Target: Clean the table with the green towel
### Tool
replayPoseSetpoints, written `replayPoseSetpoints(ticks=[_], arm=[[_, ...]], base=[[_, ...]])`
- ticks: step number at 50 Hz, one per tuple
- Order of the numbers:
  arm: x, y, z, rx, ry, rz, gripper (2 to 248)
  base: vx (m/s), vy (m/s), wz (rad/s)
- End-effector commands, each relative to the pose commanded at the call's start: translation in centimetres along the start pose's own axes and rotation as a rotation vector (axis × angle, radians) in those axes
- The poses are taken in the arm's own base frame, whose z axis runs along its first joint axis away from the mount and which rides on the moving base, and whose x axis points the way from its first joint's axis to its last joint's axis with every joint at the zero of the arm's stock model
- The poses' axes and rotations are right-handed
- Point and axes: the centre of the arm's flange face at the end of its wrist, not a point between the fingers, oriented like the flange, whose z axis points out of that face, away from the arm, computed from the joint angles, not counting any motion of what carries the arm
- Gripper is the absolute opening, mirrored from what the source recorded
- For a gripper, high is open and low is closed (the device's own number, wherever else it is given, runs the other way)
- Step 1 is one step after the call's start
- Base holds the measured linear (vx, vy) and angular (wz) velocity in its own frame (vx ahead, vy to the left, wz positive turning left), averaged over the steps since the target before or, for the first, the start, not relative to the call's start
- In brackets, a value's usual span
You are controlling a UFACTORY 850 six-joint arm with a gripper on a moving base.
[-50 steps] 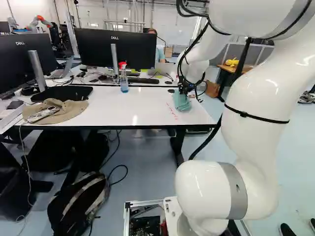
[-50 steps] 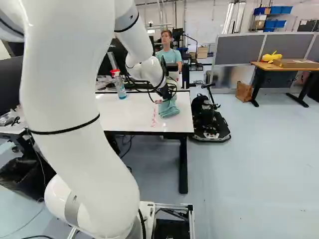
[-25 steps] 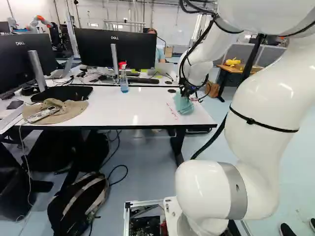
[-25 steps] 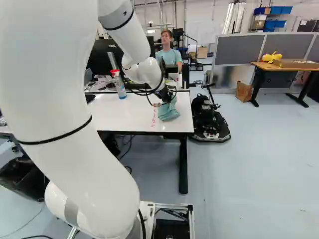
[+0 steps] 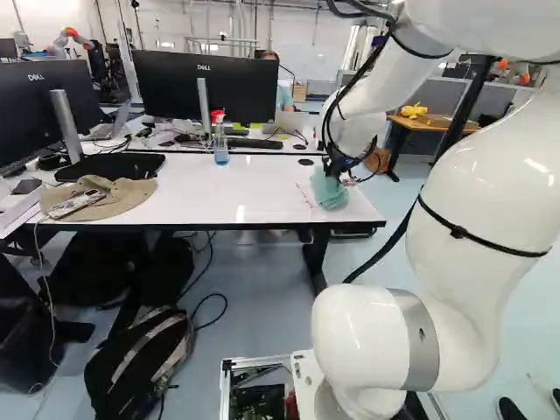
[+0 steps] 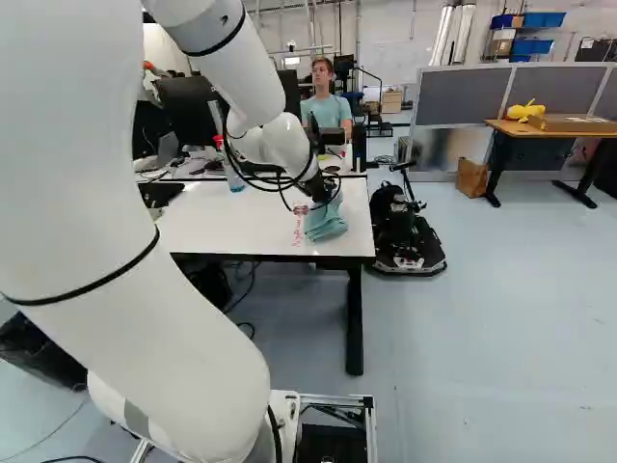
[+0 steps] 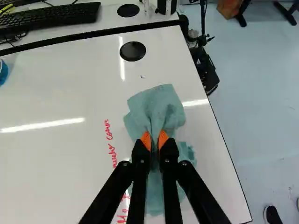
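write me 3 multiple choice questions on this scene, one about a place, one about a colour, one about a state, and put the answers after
1. In the left base view, where is the green towel compared with the spray bottle?
A) to its left
B) to its right
C) directly behind it

2. What colour is the writing beside the towel on the table?
A) green
B) black
C) red

3. How do the fingers stand?
A) closed on the towel
B) wide open above the towel
C) closed with nothing between them

1: B, the towel lies nearer the table's right end in that view.
2: C, the letters show red on the white top.
3: A, the wrist view shows cloth pinched between the orange pads.
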Motion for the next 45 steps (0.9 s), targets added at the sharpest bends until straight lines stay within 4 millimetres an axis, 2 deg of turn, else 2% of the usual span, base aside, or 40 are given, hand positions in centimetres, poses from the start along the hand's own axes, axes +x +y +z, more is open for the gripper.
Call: replayPoseSetpoints(ticks=[30, 45], arm=[[-0.3, 0.1, -0.5, -0.001, 0.004, 0.001, 38], [2.0, 0.0, -0.7, 0.000, 0.039, 0.000, 38]], base=[[0.000, 0.000, 0.000], [0.000, 0.000, 0.000]])
